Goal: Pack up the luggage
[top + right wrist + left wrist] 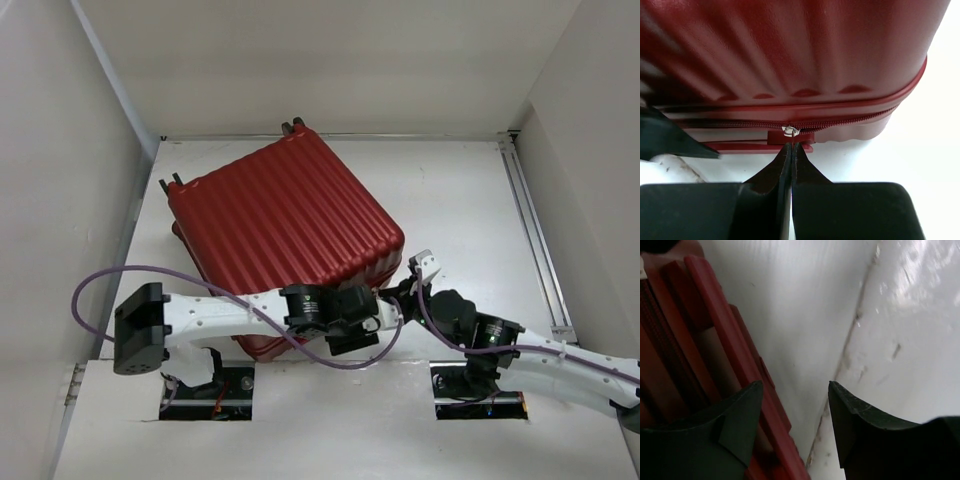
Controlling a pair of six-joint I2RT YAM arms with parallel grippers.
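White counter [460, 200], closed luggage [285, 215]: rigid, slick shell, likely heavy; best hold is zipper pull [789, 131]. Right hand [791, 146] shut there; left hand [795, 387] half-open, empty.

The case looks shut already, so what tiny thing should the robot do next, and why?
Probably drag the right gripper sideways along the zipper. It is shut, apparently pinching the pull tab under the silver slider, on the luggage with its lid down. Which direction finishes the closing, I cannot tell. The left gripper hangs open beside the luggage.
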